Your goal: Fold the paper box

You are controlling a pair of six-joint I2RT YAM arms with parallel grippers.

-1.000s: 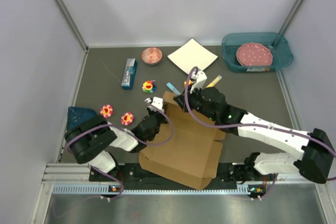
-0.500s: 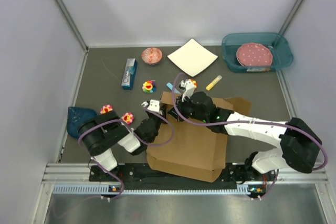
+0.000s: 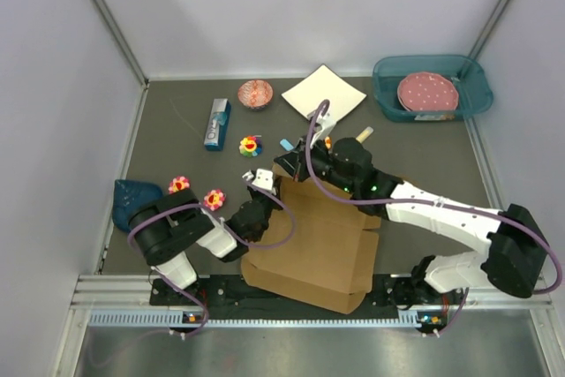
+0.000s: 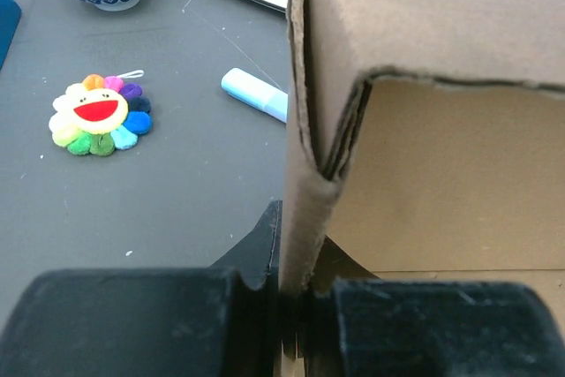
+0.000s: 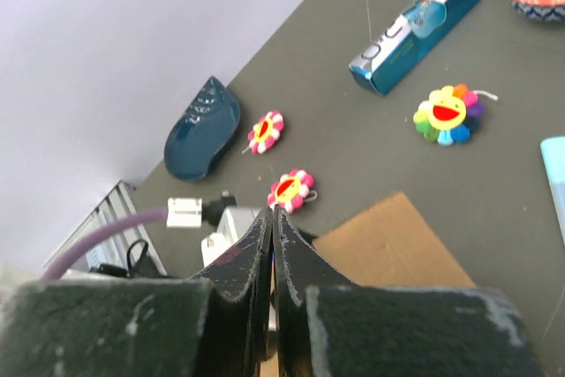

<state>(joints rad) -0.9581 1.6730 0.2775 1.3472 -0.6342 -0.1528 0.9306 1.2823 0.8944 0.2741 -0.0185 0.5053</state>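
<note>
Cardboard lies closest to you: the paper box (image 3: pixel 309 245) sits on the near middle of the table (image 3: pixel 177 152), between the two arms. Its flat brown panel is toward the near edge and one wall stands up at the far side. At its far left corner, the left gripper (image 4: pixel 296 284) clamps the upright edge of that wall tightly between its fingers. Just behind, at the far wall, you see the right gripper (image 5: pixel 273 227) with its fingers pressed almost together; you cannot tell whether cardboard is in the thin slit.

Left of the box lie two small red flower toys (image 3: pixel 214 199) and a dark blue object (image 3: pixel 134 196). Farther away are a rainbow flower plush (image 4: pixel 99 115), a light blue marker (image 4: pixel 256 94), a blue carton (image 3: pixel 216 124), a patterned bowl (image 3: pixel 255 93) and a white square plate (image 3: pixel 323 95). At the far right is a teal tray (image 3: pixel 388 108) with a pink plate (image 3: pixel 427 92).
</note>
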